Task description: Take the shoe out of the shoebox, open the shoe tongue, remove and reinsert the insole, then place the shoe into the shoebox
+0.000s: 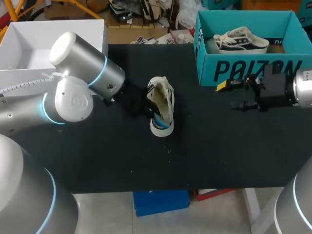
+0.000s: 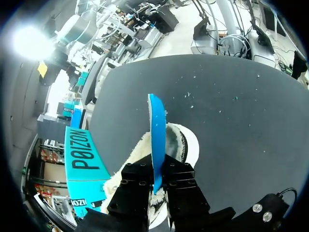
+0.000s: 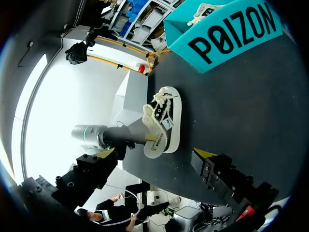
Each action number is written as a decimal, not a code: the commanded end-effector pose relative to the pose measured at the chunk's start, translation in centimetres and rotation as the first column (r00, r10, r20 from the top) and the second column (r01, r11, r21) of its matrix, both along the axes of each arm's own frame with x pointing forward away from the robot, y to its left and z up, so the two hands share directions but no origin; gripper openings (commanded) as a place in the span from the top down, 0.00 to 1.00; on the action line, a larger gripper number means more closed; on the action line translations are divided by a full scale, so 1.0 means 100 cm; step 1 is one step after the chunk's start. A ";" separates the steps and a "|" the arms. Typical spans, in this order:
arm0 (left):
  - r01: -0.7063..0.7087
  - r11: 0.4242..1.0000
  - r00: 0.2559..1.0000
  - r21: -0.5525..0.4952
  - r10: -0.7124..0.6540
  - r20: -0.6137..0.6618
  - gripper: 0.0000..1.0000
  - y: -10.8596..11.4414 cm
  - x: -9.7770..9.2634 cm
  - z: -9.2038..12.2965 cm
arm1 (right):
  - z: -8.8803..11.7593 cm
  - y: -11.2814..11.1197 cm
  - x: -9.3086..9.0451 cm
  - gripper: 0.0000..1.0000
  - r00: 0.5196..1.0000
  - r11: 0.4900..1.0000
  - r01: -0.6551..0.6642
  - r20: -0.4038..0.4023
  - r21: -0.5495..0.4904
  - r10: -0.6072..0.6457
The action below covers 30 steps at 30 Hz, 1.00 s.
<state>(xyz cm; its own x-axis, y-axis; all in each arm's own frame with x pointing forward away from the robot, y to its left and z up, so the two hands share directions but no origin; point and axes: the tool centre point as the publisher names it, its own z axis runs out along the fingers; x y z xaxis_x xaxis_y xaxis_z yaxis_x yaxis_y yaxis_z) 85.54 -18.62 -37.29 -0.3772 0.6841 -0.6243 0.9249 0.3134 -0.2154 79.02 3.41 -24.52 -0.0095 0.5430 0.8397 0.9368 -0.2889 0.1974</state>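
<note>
At the far left of the black desk (image 1: 219, 146) stands an open white cardboard box (image 1: 53, 22). The left arm reaches in from the left, and the left gripper (image 2: 155, 170) has its jaws pinching a thin blue insole (image 2: 155, 128), held on edge and reaching away from the jaws over the shoe.

The cream canvas sneaker (image 1: 163, 105) is in the middle of the desk, outside any box. Its long axis runs near to far, and it stands upright on its sole with the opening facing up. I cannot tell for sure which end is the toe.

Far right sits the open teal cardboard shoebox (image 1: 243, 68), with a second pale sneaker (image 1: 241, 40) inside. Just near of it, the right gripper (image 3: 155, 153) hovers with jaws spread wide and empty, facing the sneaker.
</note>
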 end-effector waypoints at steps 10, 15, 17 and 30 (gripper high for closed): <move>-0.003 1.000 1.000 -0.012 0.003 0.005 0.00 -0.006 0.002 0.002 | 0.000 0.001 0.001 0.00 1.000 1.000 -0.001 -0.002 -0.001 0.001; -0.013 1.000 1.000 -0.026 0.014 0.024 0.00 0.001 0.006 0.015 | 0.000 0.001 0.001 0.00 1.000 1.000 -0.001 -0.002 -0.001 0.001; -0.026 0.999 0.999 -0.033 0.027 0.035 0.00 0.004 0.012 0.022 | 0.000 0.001 0.001 0.00 1.000 1.000 -0.001 -0.002 -0.001 0.001; -0.125 0.989 0.990 -0.076 0.129 0.053 0.00 0.001 0.044 0.048 | 0.000 0.001 0.001 0.00 1.000 1.000 -0.001 -0.002 -0.001 0.001</move>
<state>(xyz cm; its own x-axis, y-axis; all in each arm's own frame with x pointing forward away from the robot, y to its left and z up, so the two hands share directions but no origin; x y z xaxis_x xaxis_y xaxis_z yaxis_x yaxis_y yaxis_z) 89.70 -18.24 -32.50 -0.4163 0.5891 -0.6925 0.8931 0.4077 -0.1901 79.02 3.41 -24.52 -0.0095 0.5430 0.8397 0.9368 -0.2889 0.1974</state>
